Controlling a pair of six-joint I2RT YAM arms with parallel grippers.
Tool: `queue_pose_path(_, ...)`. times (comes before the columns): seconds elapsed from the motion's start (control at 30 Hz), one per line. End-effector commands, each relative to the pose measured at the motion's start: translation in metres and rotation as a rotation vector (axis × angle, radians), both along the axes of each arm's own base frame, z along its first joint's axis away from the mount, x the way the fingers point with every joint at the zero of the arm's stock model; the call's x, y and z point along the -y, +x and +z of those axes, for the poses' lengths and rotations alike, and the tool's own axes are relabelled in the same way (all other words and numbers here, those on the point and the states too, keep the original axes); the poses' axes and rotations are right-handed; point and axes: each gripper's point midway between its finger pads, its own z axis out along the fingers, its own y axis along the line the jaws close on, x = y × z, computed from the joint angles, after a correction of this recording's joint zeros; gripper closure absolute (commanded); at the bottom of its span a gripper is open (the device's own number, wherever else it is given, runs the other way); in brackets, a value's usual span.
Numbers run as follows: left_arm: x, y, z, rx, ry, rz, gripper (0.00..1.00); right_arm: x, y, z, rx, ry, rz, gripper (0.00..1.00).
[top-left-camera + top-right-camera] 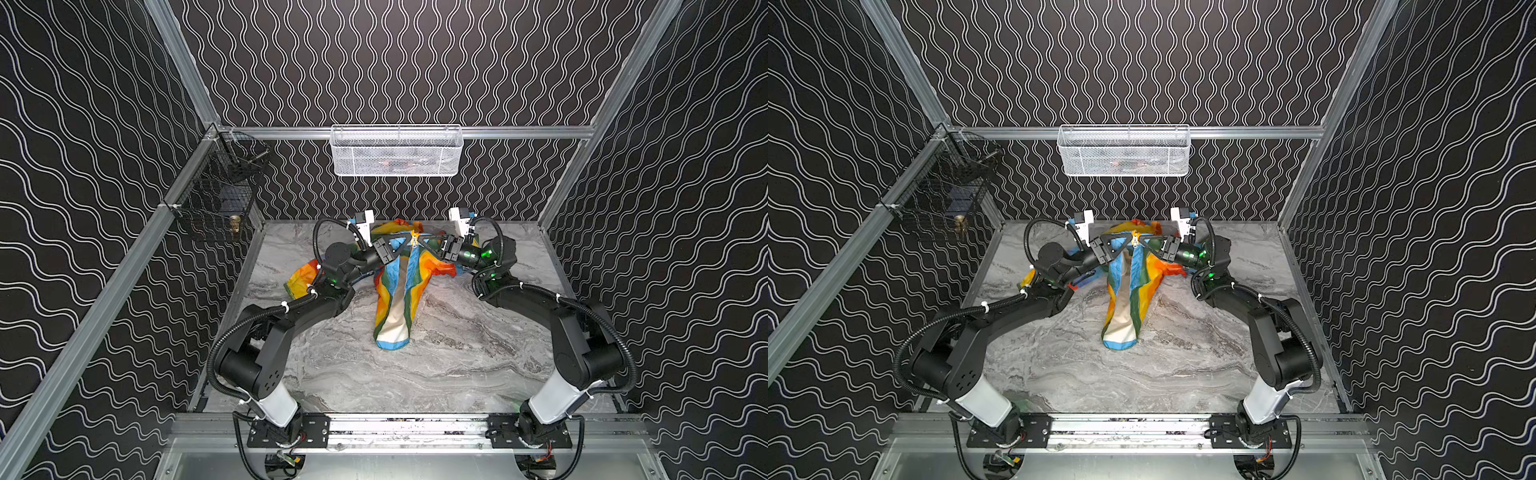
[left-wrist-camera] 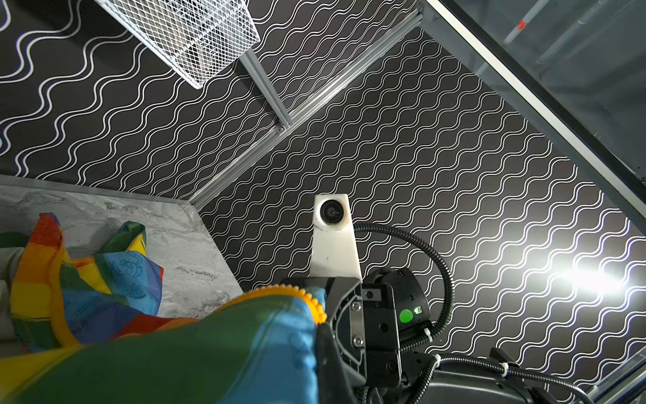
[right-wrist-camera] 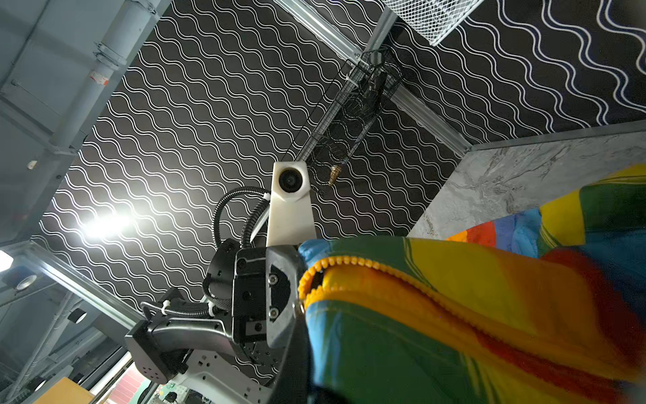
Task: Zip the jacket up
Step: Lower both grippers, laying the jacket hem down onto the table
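The jacket (image 1: 399, 291) hangs at the far middle of the table (image 1: 457, 365), lifted by its upper front. Its hem (image 1: 392, 343) rests on the table toward the near side, and the sleeves lie out to either side.

Zipper status: the slider (image 1: 414, 237) sits at the top of the raised fabric in both top views, directly between the two grippers. Below it the front panels part, with a gap between them. Judged from this, the zip is still open over most of its length. A pale band lower on the front is the lining, showing through the gap.

In the right wrist view the orange teeth (image 3: 349, 262) run up to the gripping point.

The left gripper (image 1: 405, 240) and right gripper (image 1: 424, 241) each have their jaws clamped on jacket fabric, one on each side of the slider.

Remaining, as judged: pull the slider along to close the zip, then release.
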Motion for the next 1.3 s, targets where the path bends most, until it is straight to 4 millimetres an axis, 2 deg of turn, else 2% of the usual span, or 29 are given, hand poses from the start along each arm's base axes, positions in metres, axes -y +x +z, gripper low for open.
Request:
queue_pose_path(0.0,0.006,-0.005,-0.006,-0.011,0.019,-0.050,1.00,0.016,0.019,0.019,0.070,0.020,-0.160,1.00)
queue_pose_path(0.23,0.010,-0.003,-0.025,-0.078,0.062,-0.067,1.00,0.018,0.024,0.001,0.039,-0.051,-0.204,1.00)
queue_pose_path(0.27,0.010,-0.003,-0.026,-0.082,0.062,-0.066,1.00,0.019,0.025,0.000,0.036,-0.060,-0.215,1.00)
queue_pose_path(0.3,0.010,-0.003,-0.027,-0.085,0.062,-0.067,1.00,0.021,0.025,-0.011,0.011,-0.080,-0.228,1.00)
queue_pose_path(0.47,0.014,-0.004,-0.030,-0.097,0.076,-0.085,1.00,0.026,0.028,-0.023,-0.012,-0.139,-0.282,1.00)
queue_pose_path(0.63,0.019,-0.007,-0.039,-0.124,0.109,-0.100,1.00,0.027,0.031,-0.029,-0.027,-0.161,-0.298,1.00)
queue_pose_path(0.77,0.017,-0.006,-0.050,-0.152,0.130,-0.087,1.00,0.026,0.030,-0.025,-0.021,-0.159,-0.293,1.00)
queue_pose_path(0.93,0.021,-0.008,-0.057,-0.169,0.145,-0.103,1.00,0.028,0.035,-0.034,-0.046,-0.191,-0.314,1.00)
queue_pose_path(1.07,0.019,-0.012,-0.067,-0.191,0.175,-0.101,1.00,0.031,0.041,-0.056,-0.105,-0.250,-0.344,1.00)
queue_pose_path(1.27,0.018,-0.016,-0.090,-0.247,0.214,-0.106,1.00,0.033,0.044,-0.077,-0.165,-0.282,-0.362,1.00)
